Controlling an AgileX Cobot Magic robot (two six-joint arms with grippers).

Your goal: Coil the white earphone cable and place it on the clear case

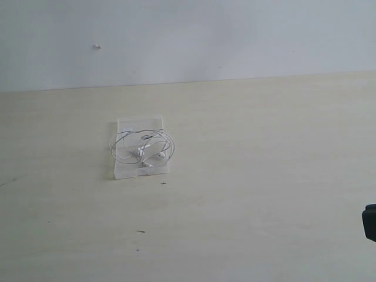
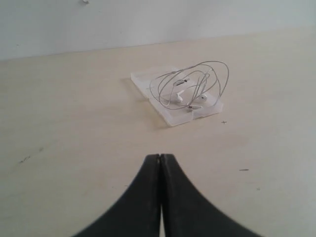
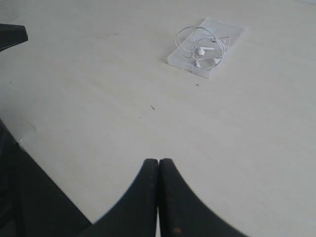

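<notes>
White earphone cable, gathered into loose overlapping loops, lying on top of the clear case; two earbuds rest among the loops on the case's upper face; some loops arch up off the case and a few reach just past its edges; the case lies flat on the pale table. Left gripper: fingers pressed together along their length, no gap at the tips, nothing between them; cable and case lie ahead of these fingertips, well apart from them, with bare table between. Right gripper: fingers likewise closed against each other and empty; cable and case lie far ahead of these fingertips, untouched, with a broad stretch of table between; the table's edge runs near this gripper, with dark ground beyond it. Exterior view: neither pair of fingertips is seen near the case; a dark part shows at the right border, well apart from the cable; what it is cannot be told.
</notes>
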